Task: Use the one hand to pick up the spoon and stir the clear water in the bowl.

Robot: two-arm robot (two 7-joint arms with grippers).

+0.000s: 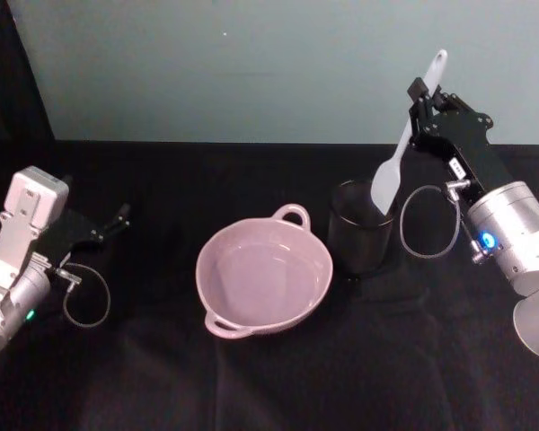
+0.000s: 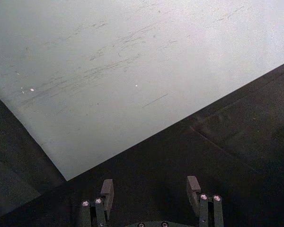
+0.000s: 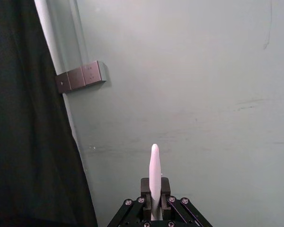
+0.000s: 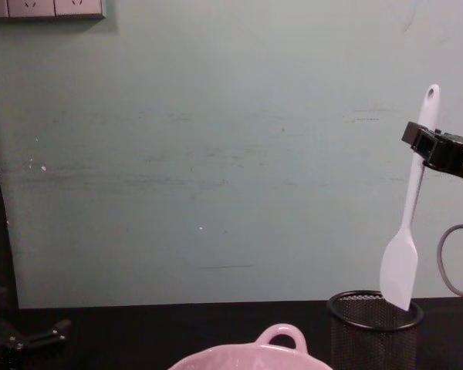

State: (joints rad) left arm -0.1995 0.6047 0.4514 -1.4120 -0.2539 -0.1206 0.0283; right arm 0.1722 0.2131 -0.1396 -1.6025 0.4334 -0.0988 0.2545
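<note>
Slim white plastic spoon (image 1: pixel 402 144) hangs near-upright, paddle head down, its tip at the mouth of the black wire-mesh cylindrical cup (image 1: pixel 361 241). The right black two-fingered gripper (image 1: pixel 419 101) grips the upper handle, jaws pinching it. The wide pale pink glossy bowl (image 1: pixel 217 296) stands just left of the cup. The left gripper (image 2: pixel 151 187) rests at the left of the black-covered table (image 1: pixel 269 386), jaws spread.

In the chest view the bowl (image 4: pixel 239 361) and the base of the mesh cup (image 4: pixel 370 339) are cut off by the lower edge, the right gripper (image 4: pixel 421 146) by the right edge. In the right wrist view the head of the spoon (image 3: pixel 154 165) is hidden behind the fingers (image 3: pixel 165 186). Water cannot be made out.
</note>
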